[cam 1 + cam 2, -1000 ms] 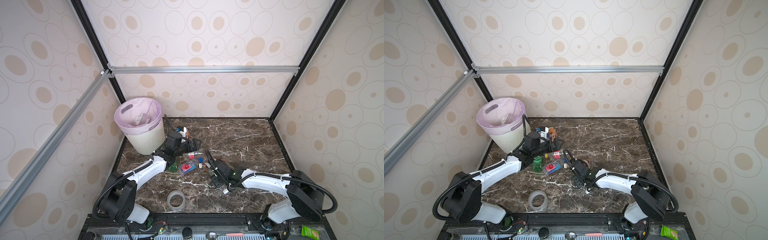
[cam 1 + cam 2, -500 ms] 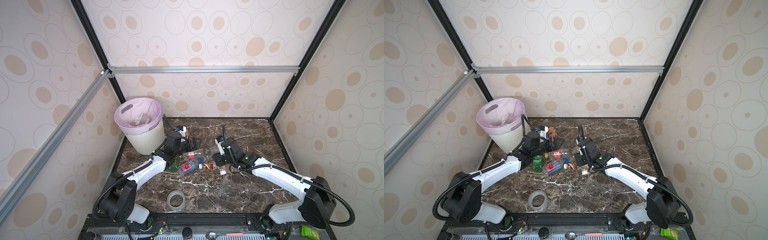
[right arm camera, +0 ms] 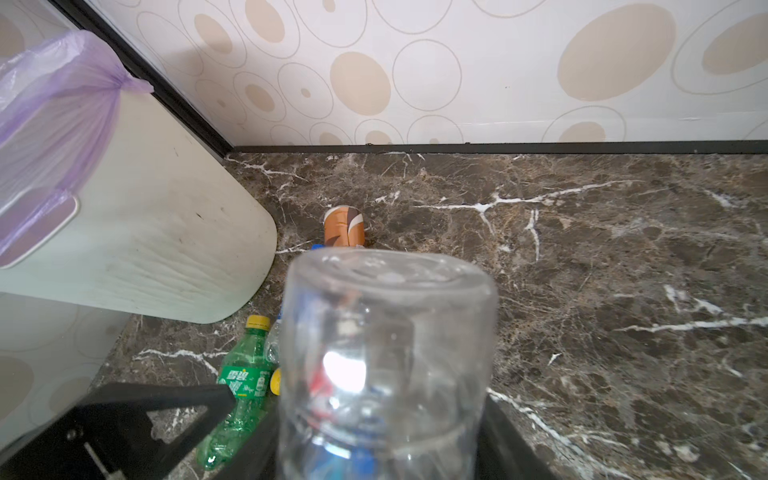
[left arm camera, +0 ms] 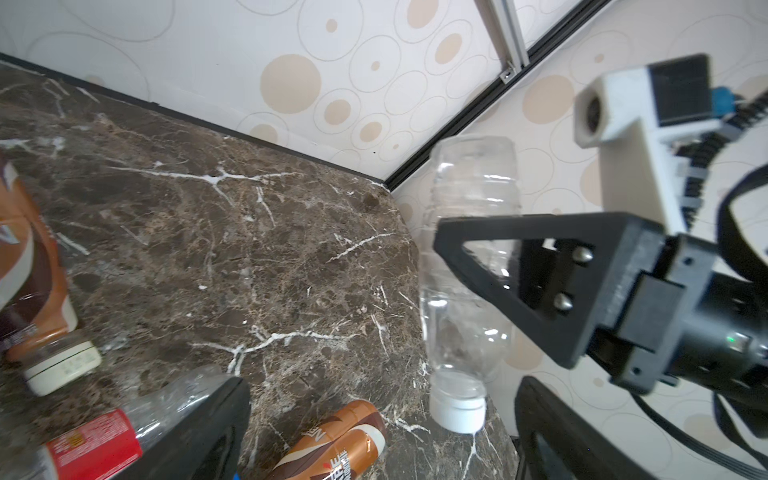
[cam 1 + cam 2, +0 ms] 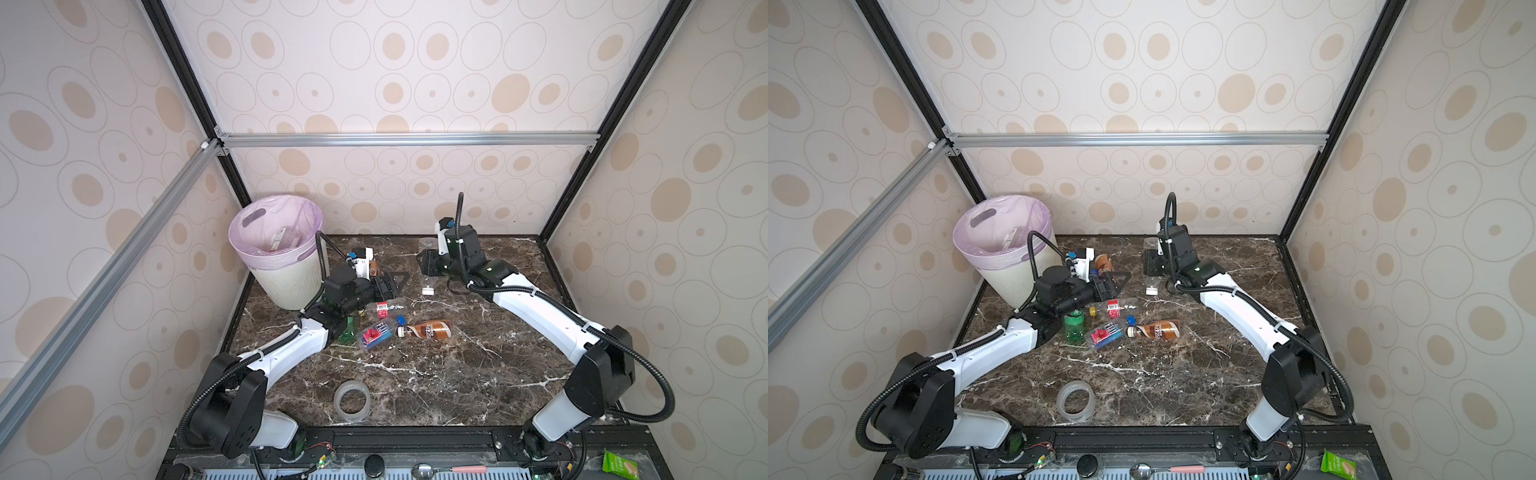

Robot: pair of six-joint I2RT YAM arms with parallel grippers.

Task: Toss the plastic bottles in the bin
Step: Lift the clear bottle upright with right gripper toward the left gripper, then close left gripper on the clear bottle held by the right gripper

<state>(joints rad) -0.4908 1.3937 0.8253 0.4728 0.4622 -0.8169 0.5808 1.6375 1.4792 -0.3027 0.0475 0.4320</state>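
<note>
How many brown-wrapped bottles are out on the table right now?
2. The near brown bottle lies mid-table, beside the red-and-blue labelled bottle; the far brown bottle sits by the left gripper, near the bin. More may hide under the left arm.
</note>
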